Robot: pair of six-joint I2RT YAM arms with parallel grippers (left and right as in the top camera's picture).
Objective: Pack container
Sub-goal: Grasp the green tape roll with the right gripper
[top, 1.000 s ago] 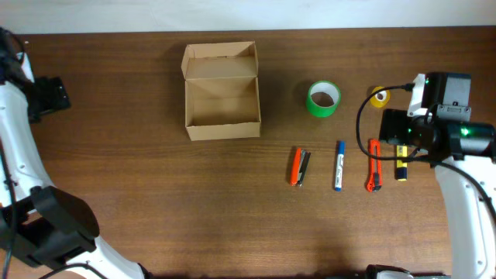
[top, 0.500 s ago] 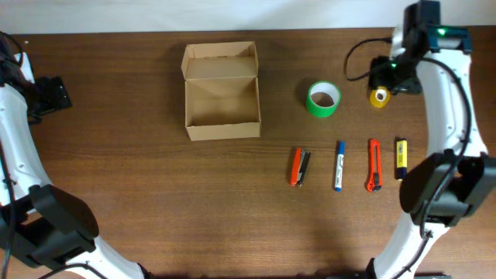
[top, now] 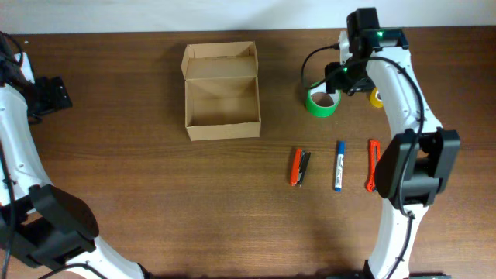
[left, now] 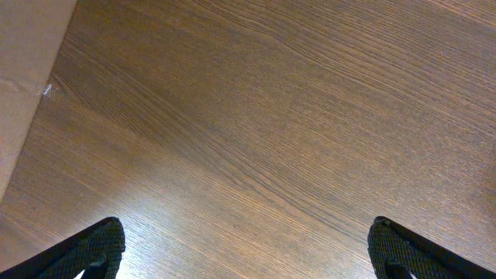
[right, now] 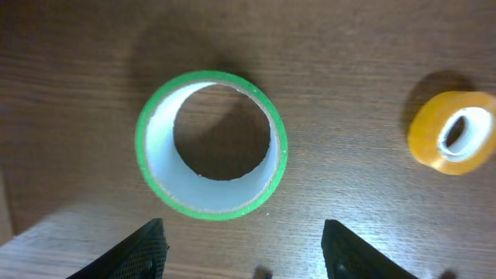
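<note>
The container (top: 223, 130), a tan cardboard box, stands open and empty at the back left of centre, its flap lid raised at the far side. My right gripper (top: 341, 76) is open and empty, hovering just over the green tape roll (top: 323, 100). In the right wrist view the green roll (right: 211, 144) lies flat just ahead of the open fingers (right: 244, 252), with the small yellow tape roll (right: 452, 132) to its right. My left gripper (top: 54, 93) is at the far left edge, away from the box. It is open and empty over bare wood (left: 244, 248).
The yellow roll (top: 378, 97) lies partly under my right arm. An orange-and-black tool (top: 299, 167), a blue-and-white marker (top: 339, 165) and an orange cutter (top: 373, 167), partly under my right arm, lie in a row at the front right. A beige surface (left: 23, 70) borders the left wrist view.
My right arm has swung from the front right to the back, then left past the yellow roll to the green roll. The left arm has not moved.
</note>
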